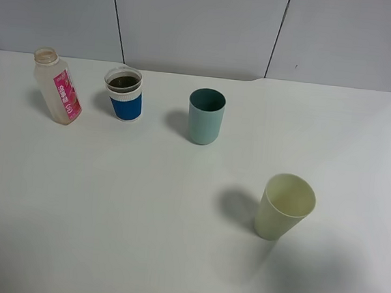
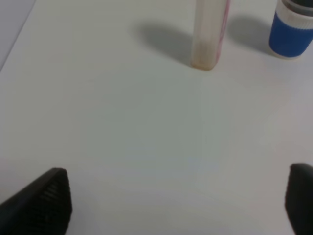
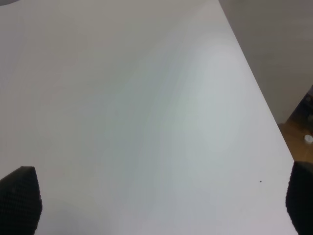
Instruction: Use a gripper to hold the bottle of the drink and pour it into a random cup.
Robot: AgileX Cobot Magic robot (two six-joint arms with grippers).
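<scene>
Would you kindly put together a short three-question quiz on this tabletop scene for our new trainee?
1. True or false: the small translucent plastic bottle with the pink label stands upright with no cap on it.
2. Which vessel holds brown liquid? A) the teal plastic tumbler B) the blue-and-white paper cup C) the pale yellow-green tumbler
3. Fill in: in the left wrist view, the left end effector is ____ and grips nothing.

Key:
1. True; its wide neck is uncovered and it looks nearly empty.
2. B; dark liquid shows inside its rim.
3. Open; its fingertips stand wide apart over the bare white table, short of the bottle.
</scene>
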